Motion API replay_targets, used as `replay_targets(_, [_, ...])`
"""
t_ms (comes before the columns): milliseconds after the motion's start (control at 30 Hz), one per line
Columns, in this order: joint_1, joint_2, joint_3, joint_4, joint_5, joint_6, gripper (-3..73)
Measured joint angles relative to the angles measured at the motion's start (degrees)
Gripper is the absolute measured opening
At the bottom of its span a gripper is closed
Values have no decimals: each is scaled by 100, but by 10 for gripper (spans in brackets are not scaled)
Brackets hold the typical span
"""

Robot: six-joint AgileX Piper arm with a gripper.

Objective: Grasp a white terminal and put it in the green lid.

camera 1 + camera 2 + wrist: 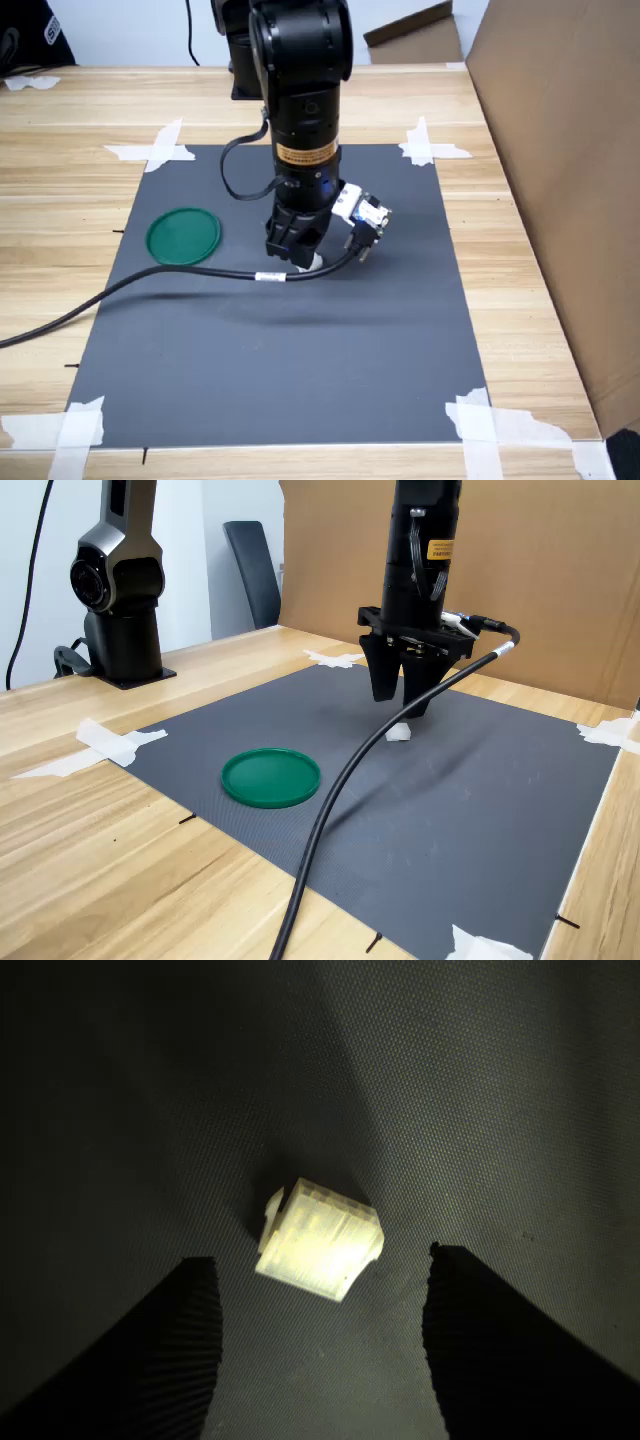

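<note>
- While your arm stands upright over the dark mat in the first exterior view, the gripper points straight down with its tips close to the surface. A sliver of the white terminal shows just beneath them. The green lid lies flat on the mat, apart from the gripper toward the first exterior view's left. A black cable trails off across the mat and the wooden bench. White tape strips pin the mat's corners.
- Seen from the wrist view, you find the white terminal lying on the mat, lit bright, between the two dark fingers. The jaws stand spread, with clear mat showing on either side of the piece; nothing is held.
- From the second exterior view, you see the gripper hanging above the white terminal, which rests on the mat. The green lid sits toward the second exterior view's left, nearer the camera, well clear of the terminal.
</note>
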Motion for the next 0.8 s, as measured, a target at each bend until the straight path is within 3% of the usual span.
replay_targets(333, [0,5,399,-104,-700,144,503])
replay_targets(800, [0,145,399,-64,-733,156,503])
